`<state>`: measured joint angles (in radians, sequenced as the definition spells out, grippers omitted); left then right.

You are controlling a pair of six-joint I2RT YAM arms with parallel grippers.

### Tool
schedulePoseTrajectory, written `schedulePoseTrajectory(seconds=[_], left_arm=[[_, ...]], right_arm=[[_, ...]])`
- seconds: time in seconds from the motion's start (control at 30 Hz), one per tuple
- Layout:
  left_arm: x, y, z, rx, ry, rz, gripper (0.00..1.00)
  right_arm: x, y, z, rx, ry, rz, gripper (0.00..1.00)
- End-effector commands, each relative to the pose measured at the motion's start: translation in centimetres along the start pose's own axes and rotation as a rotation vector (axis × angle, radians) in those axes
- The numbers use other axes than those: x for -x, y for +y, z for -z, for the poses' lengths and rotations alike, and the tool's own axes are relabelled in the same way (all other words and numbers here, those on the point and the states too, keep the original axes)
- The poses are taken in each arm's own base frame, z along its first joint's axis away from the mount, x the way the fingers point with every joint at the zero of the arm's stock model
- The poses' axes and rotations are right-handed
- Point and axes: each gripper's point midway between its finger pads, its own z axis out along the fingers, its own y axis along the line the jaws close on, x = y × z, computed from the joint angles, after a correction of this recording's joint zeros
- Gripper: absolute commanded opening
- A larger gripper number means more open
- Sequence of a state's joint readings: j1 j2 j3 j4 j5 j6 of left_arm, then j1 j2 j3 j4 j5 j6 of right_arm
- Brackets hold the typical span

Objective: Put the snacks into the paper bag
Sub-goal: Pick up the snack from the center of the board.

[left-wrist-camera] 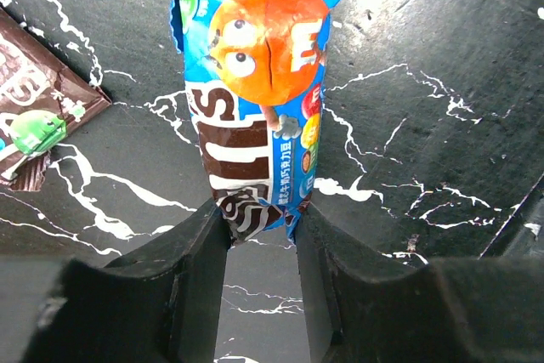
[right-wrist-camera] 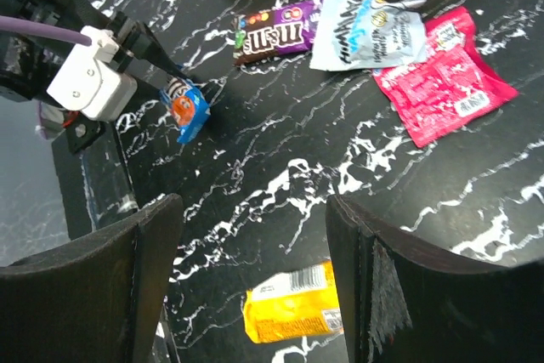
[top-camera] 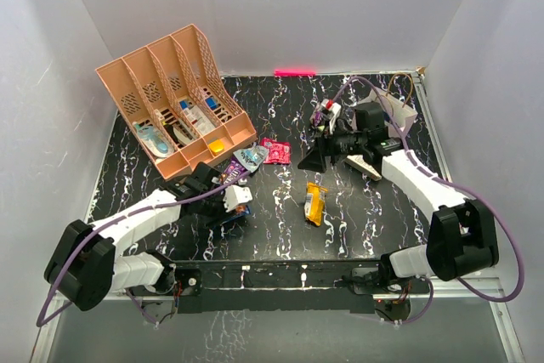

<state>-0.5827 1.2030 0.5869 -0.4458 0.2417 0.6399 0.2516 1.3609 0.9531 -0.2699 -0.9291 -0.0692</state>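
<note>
The black, white-veined bench [top-camera: 357, 218] is carrying an organiser [top-camera: 170, 99], which is standing at its far left corner. Just in front of the organiser three packets are lying flat in a row, close together: a purple packet [right-wrist-camera: 276, 31], a pale packet [right-wrist-camera: 365, 31] overlapping it, and a pink packet [right-wrist-camera: 442, 74] touching the pale one on the right. A yellow packet [top-camera: 315, 201] is lying alone near the middle, well apart from them. A blue packet [left-wrist-camera: 255, 116] is resting on the near left, one end sitting between the left jaws. A bag [top-camera: 398, 108] is standing by the far right corner.
</note>
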Motion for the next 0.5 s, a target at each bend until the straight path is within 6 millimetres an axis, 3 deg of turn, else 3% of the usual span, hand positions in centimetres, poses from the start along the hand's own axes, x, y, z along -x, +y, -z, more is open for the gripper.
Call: schedulePoseTrajectory(seconds=[0.0, 0.27, 0.47], left_arm=[[1.7, -0.3, 0.6, -0.021, -0.075, -0.054, 0.33], [4.9, 1.7, 2.0, 0.008, -0.116, -0.093, 0.32], [8.5, 3.7, 3.6, 0.054, -0.180, -0.073, 0.31]], right_arm=[[1.8, 1.9, -1.3, 0.082, -0.074, 0.085, 0.71], [-1.5, 3.4, -6.6, 0.171, 0.018, -0.053, 0.69], [-2.0, 5.1, -9.0, 0.262, 0.040, -0.141, 0.68]])
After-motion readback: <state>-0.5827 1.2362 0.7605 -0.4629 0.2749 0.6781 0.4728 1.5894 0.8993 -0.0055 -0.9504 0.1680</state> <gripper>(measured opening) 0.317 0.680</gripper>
